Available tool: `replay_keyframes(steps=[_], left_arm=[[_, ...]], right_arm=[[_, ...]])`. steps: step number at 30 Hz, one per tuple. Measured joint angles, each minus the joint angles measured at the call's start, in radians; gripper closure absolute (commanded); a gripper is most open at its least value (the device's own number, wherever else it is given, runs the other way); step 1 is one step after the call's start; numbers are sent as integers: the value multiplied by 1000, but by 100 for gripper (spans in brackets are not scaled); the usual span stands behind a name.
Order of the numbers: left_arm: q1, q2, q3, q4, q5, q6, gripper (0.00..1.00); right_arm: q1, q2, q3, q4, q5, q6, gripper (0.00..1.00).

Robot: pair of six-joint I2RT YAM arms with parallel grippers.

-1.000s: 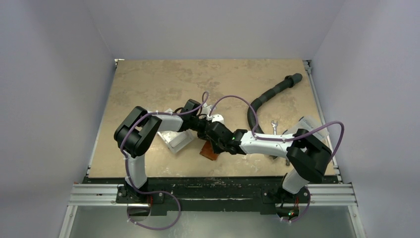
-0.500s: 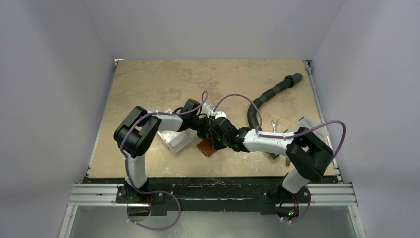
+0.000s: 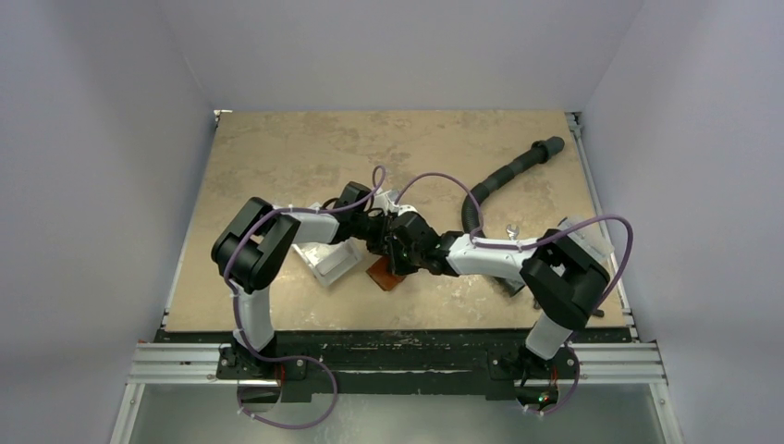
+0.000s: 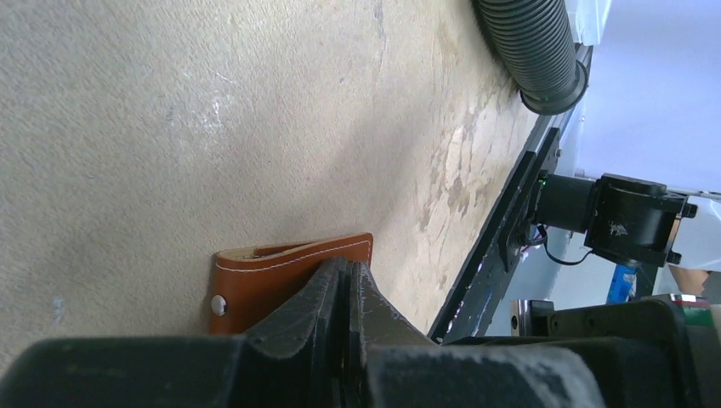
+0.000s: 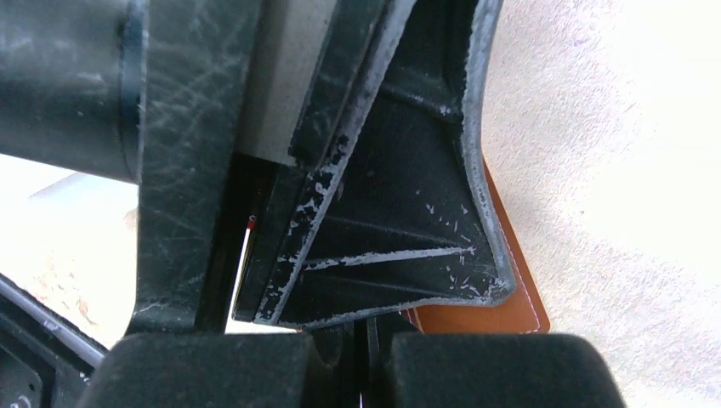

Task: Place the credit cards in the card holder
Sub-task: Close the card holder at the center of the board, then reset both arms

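The card holder [image 3: 385,277] is a folded brown leather wallet lying on the table near the middle front. In the left wrist view the card holder [image 4: 268,274] shows its snap button at its left end. My left gripper [image 4: 347,269] is shut, its tips resting against the card holder's top flap. In the top view my left gripper [image 3: 381,242] and my right gripper [image 3: 398,258] meet right above the wallet. My right gripper [image 5: 370,330] is shut, close behind the left gripper's finger [image 5: 400,212], with the card holder [image 5: 502,308] just beyond. The credit cards are hidden.
A clear-and-white plastic box [image 3: 328,262] lies just left of the wallet under the left arm. A black corrugated hose [image 3: 499,180] curves across the right rear. A small wrench [image 3: 513,231] and a clear packet [image 3: 584,233] lie at the right.
My right arm has moved only a little, turning its gripper slightly while keeping it up against the left gripper. The card holder has shifted slightly left. The left arm has barely moved.
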Motion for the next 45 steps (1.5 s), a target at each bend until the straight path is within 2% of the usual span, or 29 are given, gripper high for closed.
replay_keyframes(steps=[9,13,19,24,34,37,43,45], left_arm=[[4,2,0,3,0,0,100],[2,2,2,0,0,2,92],[-14,-8,16,-43,11,36,72],[-17,-74,25,-113,2,119,60],[-13,-312,51,-222,-91,299,49],[-9,-365,51,-233,-137,299,43],[-9,-471,44,-257,-233,251,41],[-9,-534,35,-262,-266,225,40]], right_arm=[[-1,0,-4,11,-8,0,100],[-3,-32,-11,16,-16,-15,79],[-4,-107,-11,-78,-4,-74,68],[-10,-242,-40,-121,19,-108,59],[-15,-516,-177,-157,67,-125,38],[-16,-583,-177,-181,90,-126,30],[-16,-809,-182,-227,167,-136,15],[-16,-885,-176,-254,199,-140,7]])
